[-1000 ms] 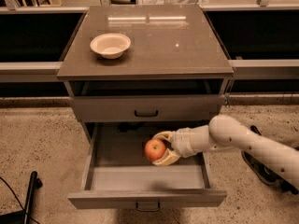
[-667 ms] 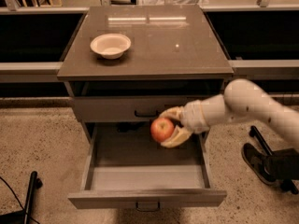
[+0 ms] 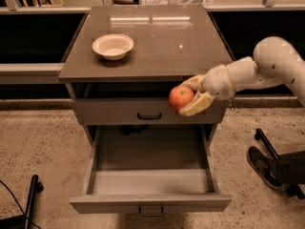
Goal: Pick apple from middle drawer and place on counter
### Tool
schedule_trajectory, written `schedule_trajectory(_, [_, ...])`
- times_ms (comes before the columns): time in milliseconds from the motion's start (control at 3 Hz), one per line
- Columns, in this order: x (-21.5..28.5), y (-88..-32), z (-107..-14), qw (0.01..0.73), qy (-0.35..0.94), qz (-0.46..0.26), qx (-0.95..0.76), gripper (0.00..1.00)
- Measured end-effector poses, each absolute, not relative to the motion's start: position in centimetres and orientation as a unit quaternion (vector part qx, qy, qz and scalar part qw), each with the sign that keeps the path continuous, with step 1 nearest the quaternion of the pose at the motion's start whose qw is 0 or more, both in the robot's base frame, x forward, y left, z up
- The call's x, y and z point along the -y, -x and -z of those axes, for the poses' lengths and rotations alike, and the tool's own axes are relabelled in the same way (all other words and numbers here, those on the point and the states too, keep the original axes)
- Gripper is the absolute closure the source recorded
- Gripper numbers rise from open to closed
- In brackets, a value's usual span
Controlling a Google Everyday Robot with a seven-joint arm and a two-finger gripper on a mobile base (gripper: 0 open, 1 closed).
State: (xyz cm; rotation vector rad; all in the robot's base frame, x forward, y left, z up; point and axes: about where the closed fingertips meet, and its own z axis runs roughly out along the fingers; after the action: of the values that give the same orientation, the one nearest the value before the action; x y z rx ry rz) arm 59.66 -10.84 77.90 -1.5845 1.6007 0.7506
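We see a small, round red-orange apple (image 3: 180,98) with a smooth skin, a paler yellowish blush on its upper left and a soft highlight near the top; it looks smaller than the cream-white shallow bowl (image 3: 113,46). The cream-coloured two-finger gripper (image 3: 186,98) is clamped on the apple, one finger arched over its top and the other slanting under its right side. The apple hangs in the air in front of the closed grey upper drawer front (image 3: 107,112), just right of that front's black loop handle (image 3: 149,116). It is just below the front edge of the glossy grey-brown counter (image 3: 157,49) and above the right part of the open, wide grey middle drawer (image 3: 150,151), and we see it touch neither. The bowl sits well apart on the counter's left side. The fingers hide the apple's right flank, so we cannot tell how it looks there, and we make out no stem. The white jointed arm (image 3: 267,66) runs off the right edge. The small dark handle (image 3: 151,211) on the middle drawer's front panel is fully in view near the bottom edge. A dark shape (image 3: 129,129) at the back of the drawer lies in shadow and we cannot tell what it is. Black equipment (image 3: 279,168) on the speckled beige floor (image 3: 43,142) at lower right is cut off.
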Motion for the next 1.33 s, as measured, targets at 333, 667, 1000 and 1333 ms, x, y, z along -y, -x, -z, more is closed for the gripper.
schedule_trajectory(333, [12.0,-63.4,-84.4,0.408,0.594,-0.281,-0.634,1.00])
schedule_trajectory(667, [13.0,-65.9,-89.2,0.445,0.527,-0.282,-0.667,1.00])
schedule_trajectory(1000, [12.3,-70.1,-89.5,0.459,0.445,-0.261,-0.723,1.00])
schedule_trajectory(1333, [10.5,-74.7,-87.5,0.458,0.381,-0.227,-0.770,0.82])
